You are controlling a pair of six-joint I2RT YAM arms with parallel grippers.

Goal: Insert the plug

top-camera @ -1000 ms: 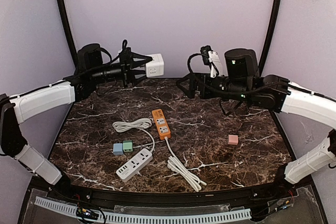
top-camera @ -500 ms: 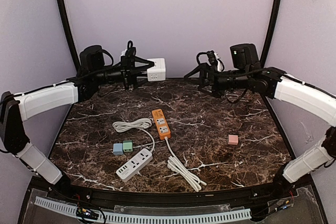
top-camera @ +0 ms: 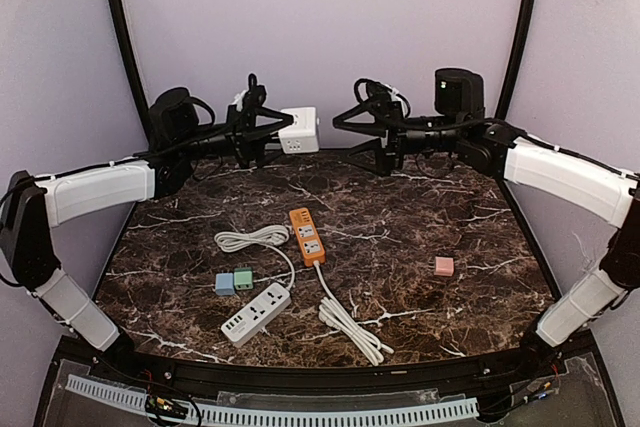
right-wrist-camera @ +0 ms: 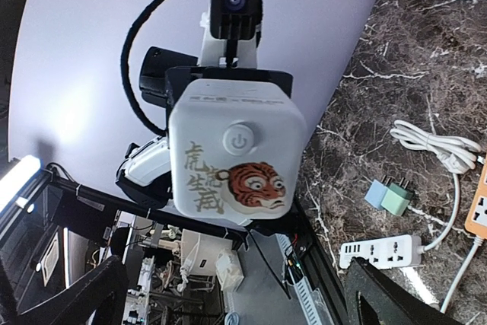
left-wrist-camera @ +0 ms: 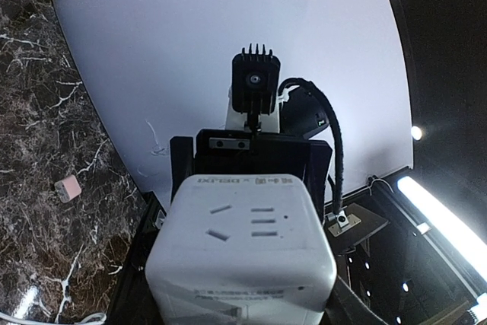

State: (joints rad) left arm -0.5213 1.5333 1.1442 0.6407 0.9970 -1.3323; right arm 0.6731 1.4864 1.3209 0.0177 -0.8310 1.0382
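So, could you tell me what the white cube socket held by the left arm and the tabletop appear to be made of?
The white cube socket is likely moulded plastic with a smooth satin finish: rounded corners, soft highlights and neatly recessed slots suggest it. The tabletop looks like dark polished marble with white veins, though it could be a printed laminate; the pictures cannot settle that.

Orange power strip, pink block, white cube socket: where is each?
orange power strip point(top-camera: 307, 236), top view, upper face.
pink block point(top-camera: 444, 266), top view, its top.
white cube socket point(left-wrist-camera: 242, 234), left wrist view, slotted face.
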